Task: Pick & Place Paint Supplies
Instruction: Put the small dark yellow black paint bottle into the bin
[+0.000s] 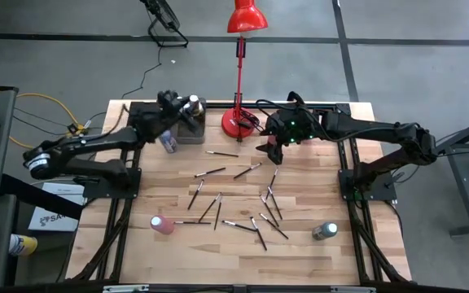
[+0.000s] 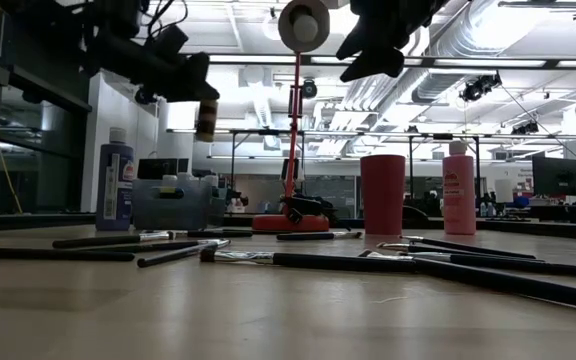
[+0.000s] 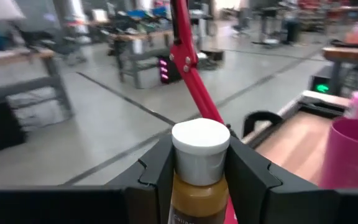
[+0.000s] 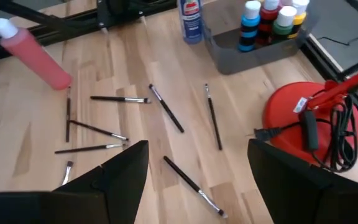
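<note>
My left gripper (image 1: pixel 184 106) is shut on a brown paint bottle with a white cap (image 3: pixel 199 146) and holds it above the grey bin (image 1: pixel 192 132) at the table's far left. The bin holds several capped bottles (image 4: pixel 269 18). A blue bottle (image 1: pixel 168 142) stands beside it. Many dark-handled paintbrushes (image 1: pixel 243 207) lie flat across the middle of the table. My right gripper (image 1: pixel 269 146) hangs open above them, near the lamp's base, with nothing between its fingers (image 4: pixel 120 177). My left gripper pinches the brown bottle between its two fingers (image 3: pixel 157 171), on the bottle's upper body just under the white cap (image 3: pixel 197 186). The fingers come level from the table's left side. The bottle stands upright in the hold, lifted clear, its lower end (image 2: pixel 206 125) hanging above the bin.
A red desk lamp (image 1: pixel 238 122) stands at the far middle, its cable by the base. A dark red cup (image 2: pixel 382 193) and a pink bottle (image 2: pixel 458 190) stand right of it. Another pink bottle (image 1: pixel 163 225) is near left, and a grey-capped one (image 1: pixel 326 231) near right.
</note>
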Robot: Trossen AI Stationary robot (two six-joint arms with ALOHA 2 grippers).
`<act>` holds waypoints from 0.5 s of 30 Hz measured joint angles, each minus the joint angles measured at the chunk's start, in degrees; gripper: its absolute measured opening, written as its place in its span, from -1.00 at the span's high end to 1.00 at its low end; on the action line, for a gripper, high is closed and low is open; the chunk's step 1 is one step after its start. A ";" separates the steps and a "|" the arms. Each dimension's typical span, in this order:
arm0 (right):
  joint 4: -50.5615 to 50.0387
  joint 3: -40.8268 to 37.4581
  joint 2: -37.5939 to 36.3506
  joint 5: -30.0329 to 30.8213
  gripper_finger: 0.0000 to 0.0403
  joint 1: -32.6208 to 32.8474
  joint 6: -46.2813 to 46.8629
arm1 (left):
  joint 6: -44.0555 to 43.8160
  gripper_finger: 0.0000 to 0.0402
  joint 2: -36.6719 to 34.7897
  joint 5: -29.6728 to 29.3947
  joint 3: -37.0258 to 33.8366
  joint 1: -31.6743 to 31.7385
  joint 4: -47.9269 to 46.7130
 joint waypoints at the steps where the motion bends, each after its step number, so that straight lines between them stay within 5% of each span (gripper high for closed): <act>1: 0.00 0.00 0.00 0.74 -0.33 0.00 0.08 | 0.05 0.44 -0.59 3.88 0.00 2.43 -1.16; 7: 0.00 0.00 0.00 3.85 -0.33 0.00 1.55 | 1.68 0.44 -2.90 24.86 -0.10 16.86 -7.91; 15: 0.02 -0.02 0.00 5.33 -0.33 0.04 4.12 | 0.65 0.44 -2.90 40.61 -6.72 30.09 -0.13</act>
